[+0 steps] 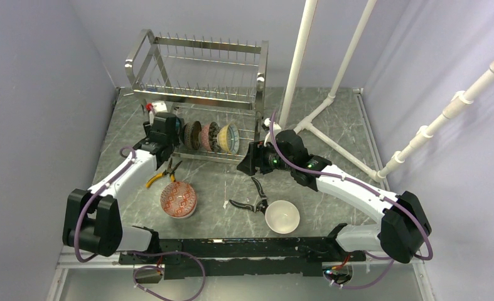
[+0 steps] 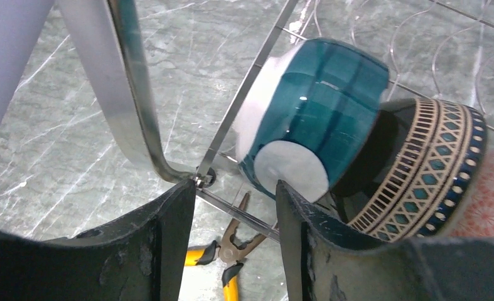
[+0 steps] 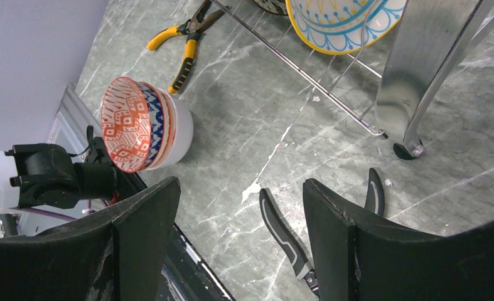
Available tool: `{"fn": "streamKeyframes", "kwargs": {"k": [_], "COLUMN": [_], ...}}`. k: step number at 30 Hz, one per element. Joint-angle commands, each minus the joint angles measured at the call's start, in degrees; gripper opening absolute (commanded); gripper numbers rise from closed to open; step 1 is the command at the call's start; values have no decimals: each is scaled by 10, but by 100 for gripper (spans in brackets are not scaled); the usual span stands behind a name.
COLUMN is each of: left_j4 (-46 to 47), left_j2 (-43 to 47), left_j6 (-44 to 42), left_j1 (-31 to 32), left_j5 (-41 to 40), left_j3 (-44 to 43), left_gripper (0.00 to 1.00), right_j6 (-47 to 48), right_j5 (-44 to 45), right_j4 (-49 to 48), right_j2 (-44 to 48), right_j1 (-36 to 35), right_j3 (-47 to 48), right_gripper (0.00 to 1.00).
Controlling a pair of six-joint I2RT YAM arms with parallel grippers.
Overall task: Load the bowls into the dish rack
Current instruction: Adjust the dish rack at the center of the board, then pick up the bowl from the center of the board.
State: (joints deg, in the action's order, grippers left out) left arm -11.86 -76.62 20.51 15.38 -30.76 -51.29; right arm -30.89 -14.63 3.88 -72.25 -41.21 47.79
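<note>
— What do the arms look like?
— The left arm (image 1: 128, 170) and right arm (image 1: 357, 188) both have smooth white shell links. Chunky black joint housings (image 1: 96, 222) sit far back from each hand.
— Any cables?
— A purple cable (image 1: 84, 207) loops along each arm from behind the wrist. Small green lights (image 1: 273, 161) glow on the black block just behind the right gripper (image 3: 241, 185).
— And the fingers?
— The right gripper and the left gripper (image 2: 235, 188) carry broad matte-black fingers (image 3: 144, 238). They have flat inner faces and scuffed, greyish edges.
</note>
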Motion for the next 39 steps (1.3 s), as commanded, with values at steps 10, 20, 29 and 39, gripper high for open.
{"fn": "streamKeyframes", "kwargs": {"k": [10, 20, 29, 39], "left_j4": [-10, -87, -48, 7], "left_j2": [98, 215, 247, 141], "left_j6": [36, 83, 118, 197], "left_j1": [-11, -11, 23, 281], "left_j5": [126, 298, 425, 355], "left_j3": [39, 86, 116, 87], "left_gripper": [72, 83, 78, 76], "right_j6": [17, 6, -53, -108], "right_j5": [-3, 53, 145, 248], "right_j4": [-6, 53, 150, 208], "right_j2": [28, 82, 179, 280], "right_j1": [3, 2, 10, 11], "right_j3": [-6, -60, -141, -172], "right_gripper": [76, 76, 76, 76]}}
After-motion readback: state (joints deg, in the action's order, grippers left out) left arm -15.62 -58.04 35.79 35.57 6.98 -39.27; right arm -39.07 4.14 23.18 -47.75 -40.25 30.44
